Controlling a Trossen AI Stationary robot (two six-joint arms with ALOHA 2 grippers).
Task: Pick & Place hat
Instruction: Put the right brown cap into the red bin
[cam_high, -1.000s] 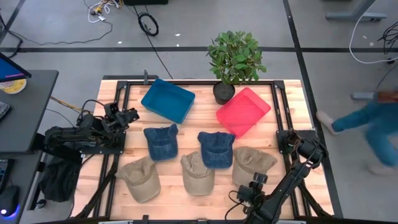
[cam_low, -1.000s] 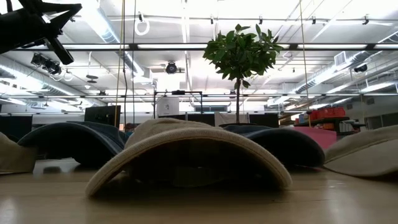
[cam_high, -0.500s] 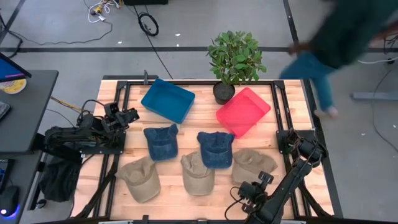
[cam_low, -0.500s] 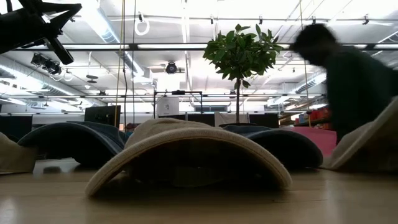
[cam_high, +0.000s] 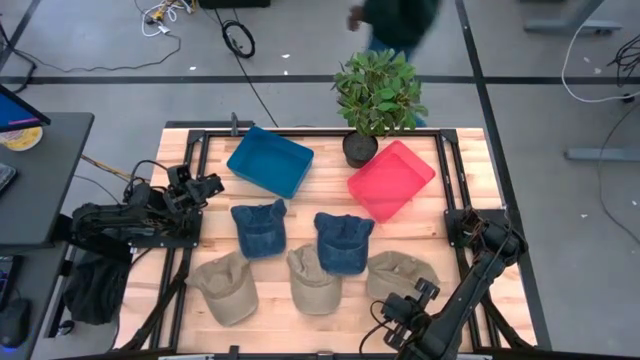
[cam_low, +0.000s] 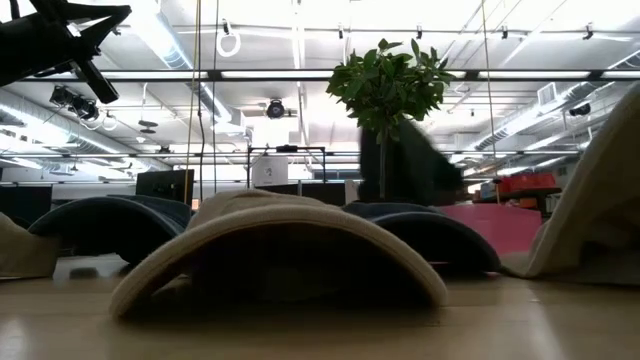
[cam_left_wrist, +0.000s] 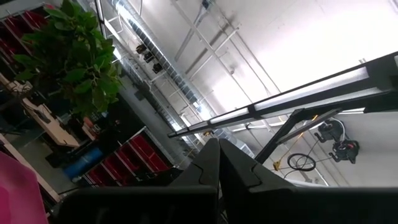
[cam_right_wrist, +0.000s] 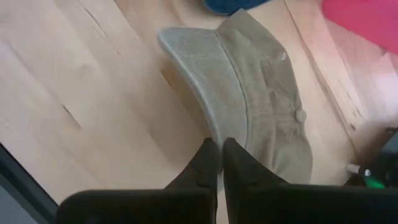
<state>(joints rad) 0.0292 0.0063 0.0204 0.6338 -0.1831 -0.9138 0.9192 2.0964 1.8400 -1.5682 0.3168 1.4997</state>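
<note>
Your wooden table carries five caps, two bins and a potted plant at the far edge. The blue bin sits far left of centre, the red bin to its right, just beside the plant's pot. Two blue caps lie mid-table: one left, one right. Three tan caps line the near row: left, middle, and the right tan cap.

Your left arm waits at the table's left edge, its left gripper raised clear of the caps; the wrist view shows its fingers pressed together on nothing, pointing at the ceiling.

Your right gripper is at the near right of the table, fingers clamped on the brim edge of the right tan cap. In the low view that cap stands tilted up on one side, appearing lifted at the gripped edge, though the contact itself is hidden there.

A person stands beyond the table, behind the plant.
</note>
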